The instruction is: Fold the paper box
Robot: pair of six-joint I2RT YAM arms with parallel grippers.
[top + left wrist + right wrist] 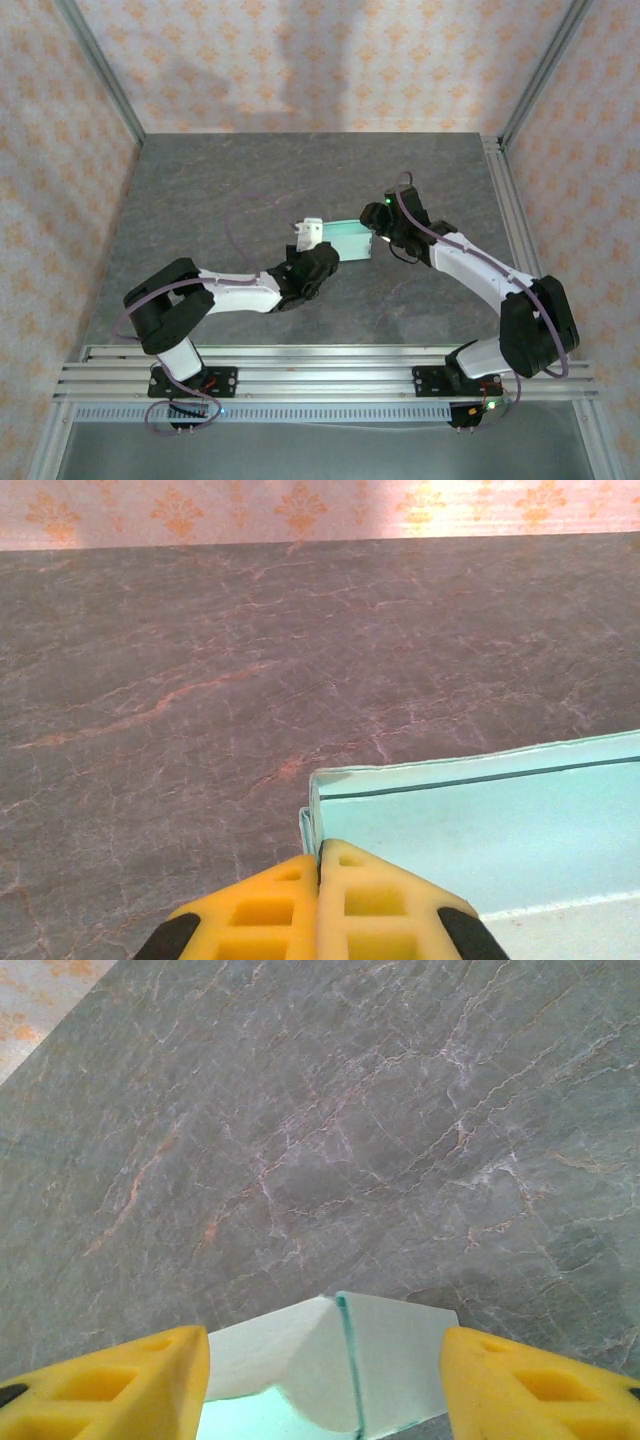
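Held between the two arms above the middle of the grey marbled table (220, 190), the pale mint-blue thin card paper box (348, 239) seems steadied for folding: the left gripper (320, 880) pinches one edge tight, while the right gripper (325, 1360) straddles the opposite end, jaws apart.

Light is even and moderately bright, falling from above. In the top view soft, blurred shadows lie on the patterned peach back wall (330, 60), and the dull grey marbled stone worktop (250, 180) shows no glare. Both wrist views are sharp ahead of the tool, while the yellow foam fingertips (375, 910) nearest the lens look slightly soft.
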